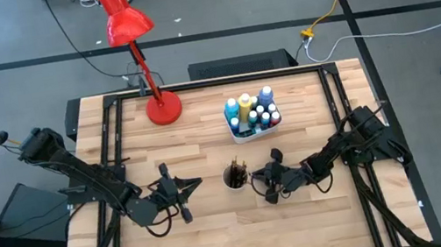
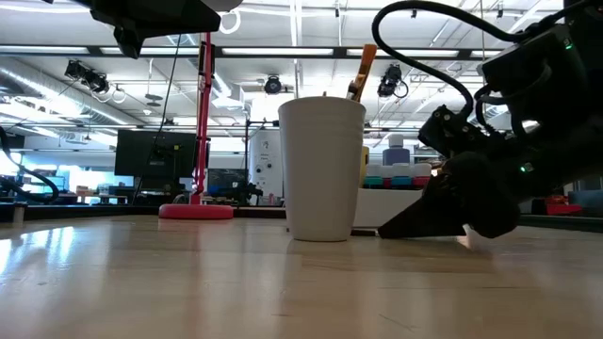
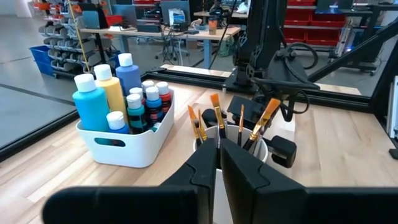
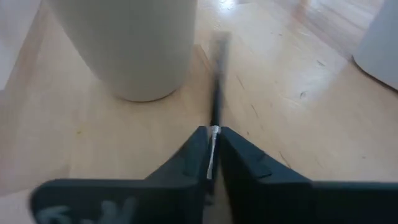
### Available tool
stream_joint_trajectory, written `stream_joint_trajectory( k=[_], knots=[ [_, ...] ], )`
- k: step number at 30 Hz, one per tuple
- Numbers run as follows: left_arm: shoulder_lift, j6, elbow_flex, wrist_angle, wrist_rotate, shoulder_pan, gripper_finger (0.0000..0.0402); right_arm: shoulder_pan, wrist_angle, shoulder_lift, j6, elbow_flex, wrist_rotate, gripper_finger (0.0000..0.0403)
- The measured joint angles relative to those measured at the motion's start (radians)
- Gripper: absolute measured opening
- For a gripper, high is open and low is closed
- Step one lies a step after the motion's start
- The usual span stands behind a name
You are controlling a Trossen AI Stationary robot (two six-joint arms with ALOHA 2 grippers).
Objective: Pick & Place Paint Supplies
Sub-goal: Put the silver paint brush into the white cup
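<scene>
A white cup (image 1: 234, 176) stands mid-table and holds several brushes with orange bristles (image 3: 268, 113). Behind it, a white bin (image 3: 134, 148) holds paint bottles (image 1: 249, 110) in blue, yellow, teal and white. My right gripper (image 1: 268, 189) is low at the table just right of the cup (image 4: 134, 43), shut on a thin dark brush (image 4: 216, 93). My left gripper (image 1: 188, 186) hovers left of the cup with its fingers shut (image 3: 219, 158) and pointing at the cup; it holds nothing I can see. My right gripper pinches the thin brush between its two fingertips, at a pale stretch (image 4: 212, 138) of the shaft. It reaches in low from the table's right. The fingers lie along the brush. The dark handle (image 4: 217, 68) runs forward past the cup's base, close over the table.
A red desk lamp stands with its base (image 1: 164, 109) at the far left of the table, its head leaning beyond the far edge. Black rails (image 1: 336, 96) frame the tabletop. Bare wood lies in front of the cup (image 2: 283, 282). The bin's corner (image 4: 380, 37) is close to my right gripper.
</scene>
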Motion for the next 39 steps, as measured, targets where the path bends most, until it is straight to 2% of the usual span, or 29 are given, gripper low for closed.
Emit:
stream_joint_trajectory(
  k=[4, 8, 11, 16, 24, 28, 32, 36, 39],
  knots=[
    [0.0, -0.004, 0.0, 0.0, 0.0, 0.0, 0.0034, 0.001, 0.0, 0.0, 0.0, -0.002, 0.002, 0.0011],
    [0.0, -0.023, 0.0, 0.0, 0.008, 0.0, 0.0034, 0.013, -0.03, -0.028, -0.001, -0.002, -0.004, 0.0016],
    [0.0, -0.042, 0.0, 0.0, 0.04, 0.0, 0.0034, 0.019, -0.137, -0.1, -0.011, -0.005, -0.014, 0.0011],
    [0.0, -0.068, 0.0, 0.0, 0.081, 0.0, 0.0034, 0.02, -0.464, -0.299, -0.027, -0.009, -0.015, 0.0007],
    [0.0, -0.121, 0.0, 0.0, 0.103, 0.0, 0.0034, 0.023, -0.93, -0.715, -0.031, 0.017, -0.025, 0.0004],
    [0.0, -0.132, 0.0, 0.0, 0.103, 0.0, 0.0034, 0.038, -1.236, -0.86, -0.049, 0.146, -0.02, 0.0002],
    [0.0, -0.132, 0.0, -0.001, 0.102, 0.0, 0.0034, 0.063, -1.501, -0.903, -0.126, 0.347, 0.01, 0.0002],
    [0.0, -0.132, 0.0, -0.001, 0.102, 0.0, 0.0034, 0.078, -1.635, -0.886, -0.189, 0.568, -0.021, 0.0002],
    [0.0, -0.132, 0.0, -0.001, 0.102, 0.0, 0.0034, 0.083, -1.656, -0.856, -0.261, 0.666, -0.019, 0.0002]
  ],
)
